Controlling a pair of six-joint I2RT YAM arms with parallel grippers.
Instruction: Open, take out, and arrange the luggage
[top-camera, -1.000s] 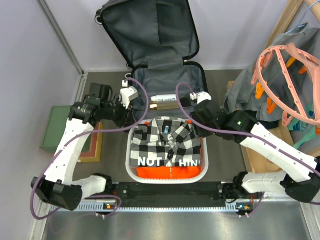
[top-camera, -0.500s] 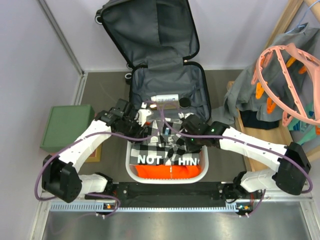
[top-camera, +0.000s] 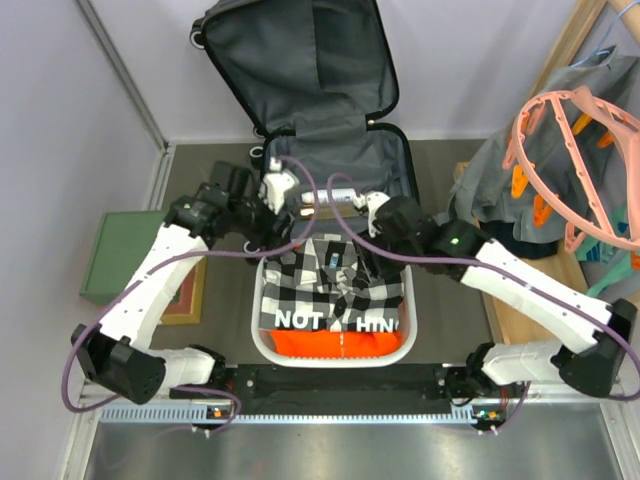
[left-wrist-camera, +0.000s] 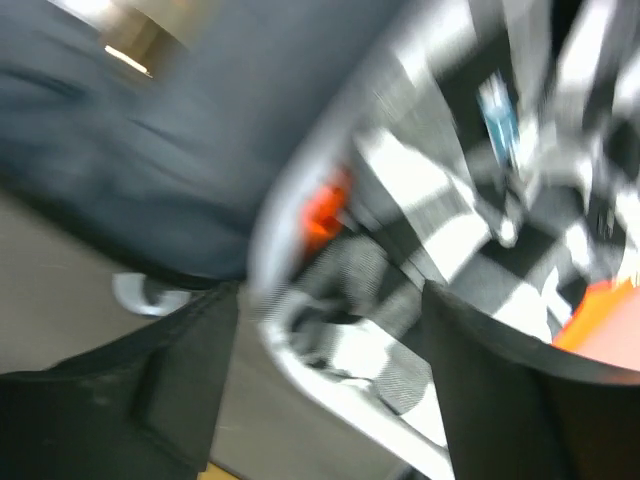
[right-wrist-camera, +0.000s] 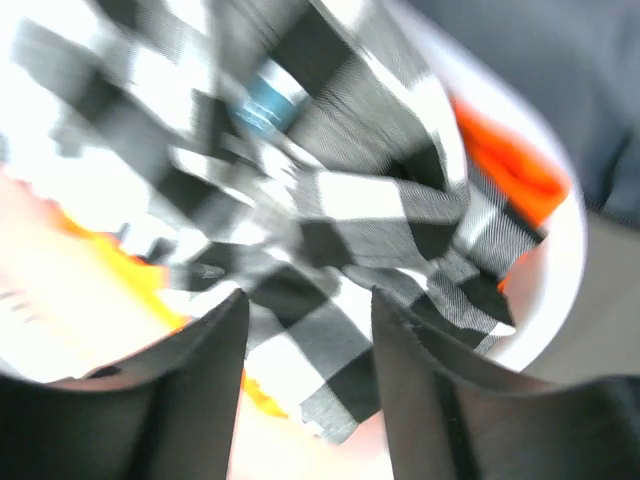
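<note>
The left gripper (left-wrist-camera: 328, 300) stood with its jaws wide apart and nothing between them, over the rim where the basket met the case. The right gripper (right-wrist-camera: 308, 300) was also parted and held nothing, with the black-and-white checked cotton shirt (top-camera: 335, 275) blurred beneath its fingers (right-wrist-camera: 190, 390). Half a second before, both grippers had been down on that shirt; by now they had drawn back towards the case's near edge, either side of the white cylindrical bottle with a gold end (top-camera: 335, 197). The shirt, printed in white capitals "NOT" and "HING", lay rumpled in the white perforated plastic basket (top-camera: 262, 345), on top of an orange garment (top-camera: 340, 343). A small blue tag at the shirt's collar was too small to read. The hard-shell suitcase with dark grey fabric lining (top-camera: 300, 70) lay open at the back of the table, just behind the basket, its lid propped against the wall and the bottle unmoved inside it.
</note>
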